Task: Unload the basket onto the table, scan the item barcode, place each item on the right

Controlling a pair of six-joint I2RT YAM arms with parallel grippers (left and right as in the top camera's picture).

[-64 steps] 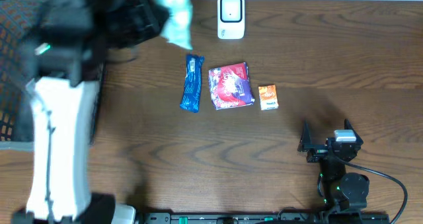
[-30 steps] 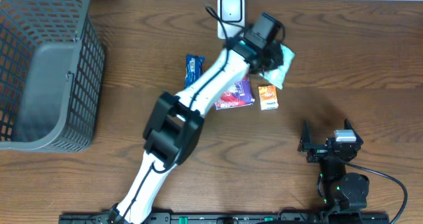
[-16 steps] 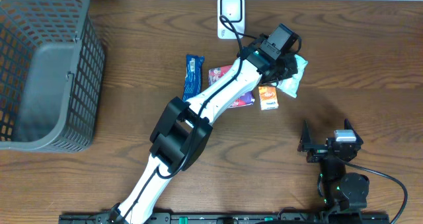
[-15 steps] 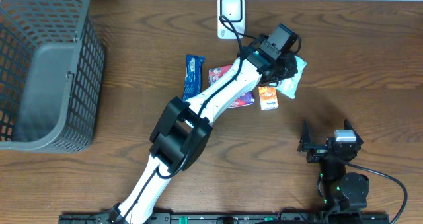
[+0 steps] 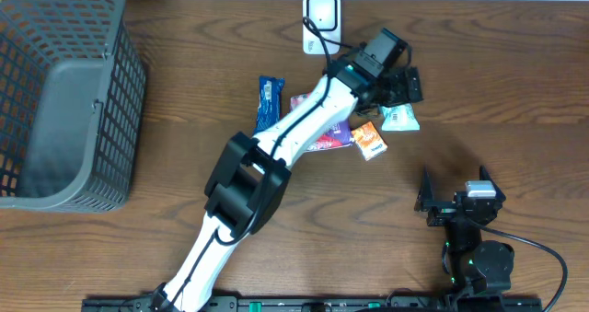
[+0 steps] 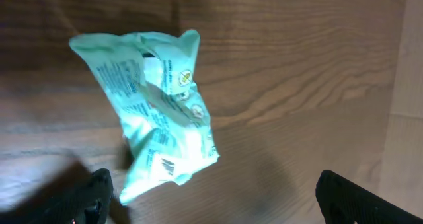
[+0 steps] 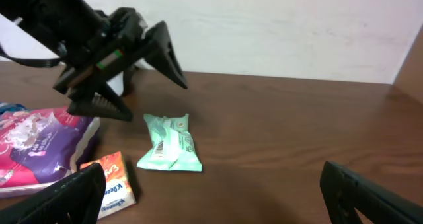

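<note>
Both tools gape empty, the left tool (image 5: 405,89) hanging just above the mint packet (image 5: 400,119), which lies on the counter (image 5: 515,63) right of the scanner (image 5: 321,22), robot-side, well apart from the right tool (image 5: 454,185).

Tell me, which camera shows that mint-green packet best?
The left wrist view: the mint-green packet fills much of the frame, its print showing. The right wrist view shows it smaller, lying on the table near the open left hand. Overhead the packet is just a small pale patch.
</note>
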